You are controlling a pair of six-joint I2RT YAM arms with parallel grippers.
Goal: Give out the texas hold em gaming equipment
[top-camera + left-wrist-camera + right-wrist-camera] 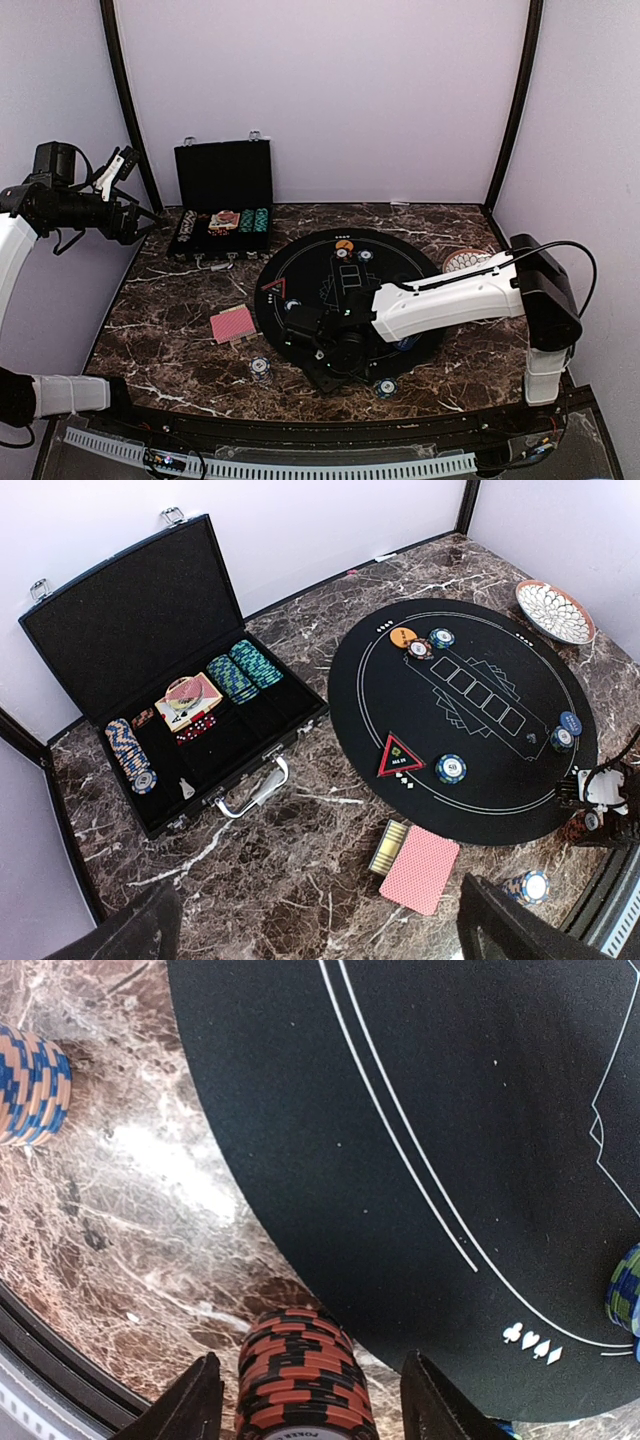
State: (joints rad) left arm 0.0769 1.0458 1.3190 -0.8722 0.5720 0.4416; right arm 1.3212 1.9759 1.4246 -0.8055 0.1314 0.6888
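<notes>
At the mat's near rim, the right gripper (pixel 310 1360) hangs low over the marble table (pixel 150 1210) with its jaws apart, one finger on each side of a red-and-black stack (pixel 300 1375) of chips. A thin gap shows on both sides, so nothing is clamped. That stack stands upright on the marble, right at the edge of the black mat (pixel 400 1110); whether it overlaps the rim cannot be told. An orange-and-blue stack (pixel 30 1085) stands on the marble well apart from it, off the mat. The deck (pixel 420 870) lies red backs up on the marble, just beside the mat's near-left rim. On the mat, one chip (pixel 451 768) sits near a red triangle (pixel 400 755). An orange disc (pixel 403 636) lies at the far rim with two chips close against it, and a blue disc (pixel 570 722) lies at the right rim with a chip just beside it. The case (pixel 150 680) stands open at the far left, with rows of chips in its compartments. The plate (pixel 555 610) sits off the mat at the far right. The left gripper (pixel 318 910) is raised off to the left, jaws spread wide and holding nothing.
</notes>
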